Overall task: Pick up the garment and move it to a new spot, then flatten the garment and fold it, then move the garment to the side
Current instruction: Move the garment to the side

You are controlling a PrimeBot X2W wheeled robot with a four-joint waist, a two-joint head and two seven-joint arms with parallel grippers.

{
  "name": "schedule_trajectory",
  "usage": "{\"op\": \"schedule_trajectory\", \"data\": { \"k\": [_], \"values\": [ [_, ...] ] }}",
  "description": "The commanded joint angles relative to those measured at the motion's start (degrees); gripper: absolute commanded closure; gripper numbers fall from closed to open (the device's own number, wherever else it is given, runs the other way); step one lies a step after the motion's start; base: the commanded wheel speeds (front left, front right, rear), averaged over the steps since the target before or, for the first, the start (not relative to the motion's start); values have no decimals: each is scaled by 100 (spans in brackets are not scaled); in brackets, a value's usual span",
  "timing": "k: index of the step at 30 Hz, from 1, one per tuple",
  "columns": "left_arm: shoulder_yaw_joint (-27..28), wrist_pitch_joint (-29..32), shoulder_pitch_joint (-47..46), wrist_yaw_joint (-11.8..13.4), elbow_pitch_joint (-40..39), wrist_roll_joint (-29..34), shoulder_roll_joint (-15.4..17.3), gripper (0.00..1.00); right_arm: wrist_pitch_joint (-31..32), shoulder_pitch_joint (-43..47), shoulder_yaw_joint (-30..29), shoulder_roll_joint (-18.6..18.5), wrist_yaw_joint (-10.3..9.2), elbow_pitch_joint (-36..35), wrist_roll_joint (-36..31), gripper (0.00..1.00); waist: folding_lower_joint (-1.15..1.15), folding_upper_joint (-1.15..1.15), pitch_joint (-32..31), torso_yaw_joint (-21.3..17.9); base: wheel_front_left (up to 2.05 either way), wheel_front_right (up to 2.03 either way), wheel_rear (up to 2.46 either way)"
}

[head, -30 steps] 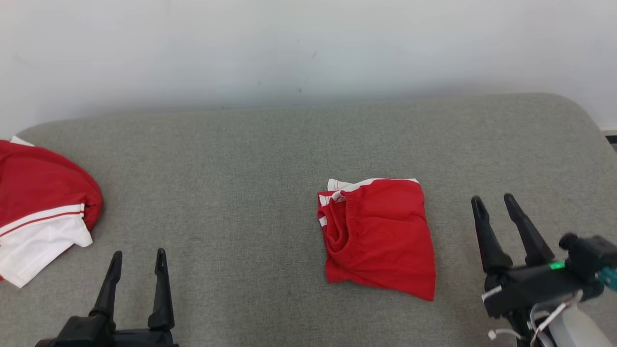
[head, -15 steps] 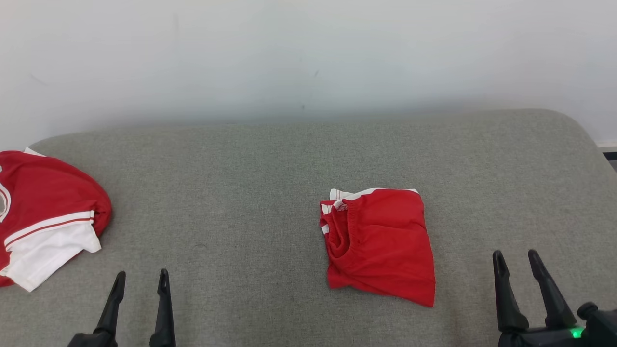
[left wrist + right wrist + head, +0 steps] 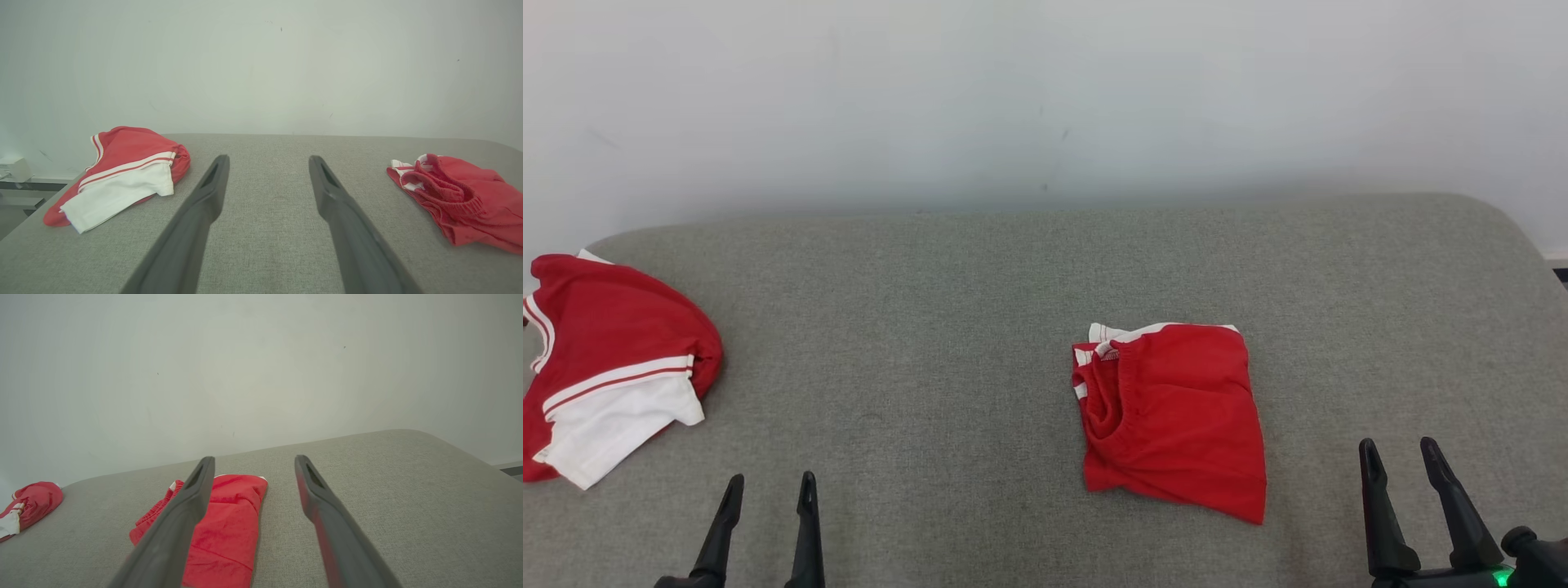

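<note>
Garment (image 3: 1176,416) is judged folded on the counter (image 3: 980,310), only the shift aside perhaps left, with left claw (image 3: 772,478) and right claw (image 3: 1398,443) spread wide, empty, clear of it.

Matt red cloth garment (image 3: 1176,416)

Bright, even light; faint shadows.

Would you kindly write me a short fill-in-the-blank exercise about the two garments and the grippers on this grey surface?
1. The folded shorts are mostly ____ in colour.
2. The crumpled red and white top lies near the ____ edge of the grey surface.
3. The left gripper and the right gripper both have their jaws ____, holding nothing.

Missing words: red; left; open.
</note>
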Motion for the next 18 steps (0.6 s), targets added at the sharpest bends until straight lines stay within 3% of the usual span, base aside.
{"op": "schedule_trajectory", "data": {
  "k": [1,10,18],
  "values": [
    [0,-4,60,17,4,65,0,0,23,55,-13,20,-14,-16,-19,0,0,0,3,6,0,0,0],
    [-15,-3,43,30,2,11,-2,0,78,4,-28,-30,-14,112,43,0,0,0,36,50,0,0,0],
    [-125,-3,-150,83,-21,-19,-2,0,357,-710,204,-368,-14,422,282,0,0,0,278,190,0,0,0]
  ]
}}
